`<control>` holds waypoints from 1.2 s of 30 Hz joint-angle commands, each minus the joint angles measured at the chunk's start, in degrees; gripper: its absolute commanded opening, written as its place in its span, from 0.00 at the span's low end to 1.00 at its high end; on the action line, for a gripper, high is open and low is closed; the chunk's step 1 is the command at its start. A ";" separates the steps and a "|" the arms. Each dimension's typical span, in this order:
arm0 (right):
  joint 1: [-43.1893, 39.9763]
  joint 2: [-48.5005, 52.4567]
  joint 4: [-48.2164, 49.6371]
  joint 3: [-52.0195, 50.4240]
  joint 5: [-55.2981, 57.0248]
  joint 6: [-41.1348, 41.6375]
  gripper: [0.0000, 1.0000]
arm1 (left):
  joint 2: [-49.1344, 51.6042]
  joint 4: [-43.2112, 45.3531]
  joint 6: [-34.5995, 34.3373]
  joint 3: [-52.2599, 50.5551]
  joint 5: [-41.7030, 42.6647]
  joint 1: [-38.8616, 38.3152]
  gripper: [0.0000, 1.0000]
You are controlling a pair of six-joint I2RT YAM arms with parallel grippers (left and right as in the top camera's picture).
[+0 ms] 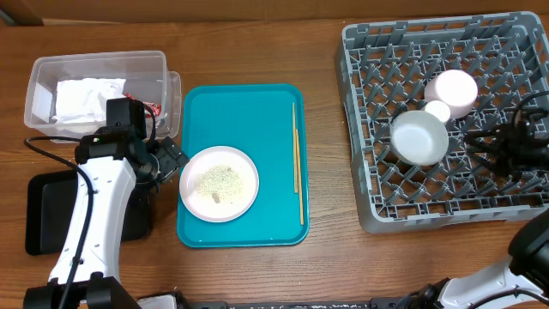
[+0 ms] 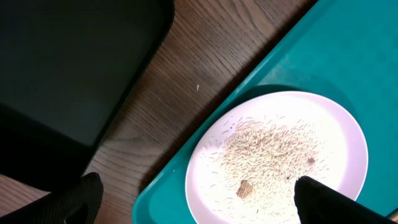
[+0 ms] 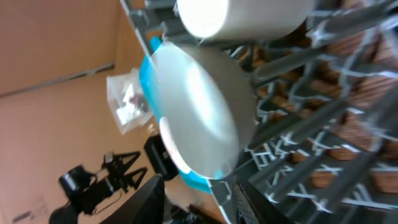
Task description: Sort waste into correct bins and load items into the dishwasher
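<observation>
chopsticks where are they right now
In the overhead view the chopsticks lie lengthwise along the right edge of the teal tray, just right of the round plate and left of the grey dish rack.

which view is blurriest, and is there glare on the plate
Right wrist is blurriest: the bowl and rack smear softly. Left wrist is sharp, single grains on the plate readable, no hard glare. Overhead is crisp and evenly lit, the cup nearly washed out.

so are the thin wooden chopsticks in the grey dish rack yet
No, the thin wooden chopsticks lie on the teal serving tray, outside the grey plastic dish rack.
</observation>
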 commanded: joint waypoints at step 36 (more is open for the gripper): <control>19.32 -8.70 21.51 -12.94 38.58 31.34 0.04 | -0.15 -0.13 -0.79 0.02 0.07 0.22 1.00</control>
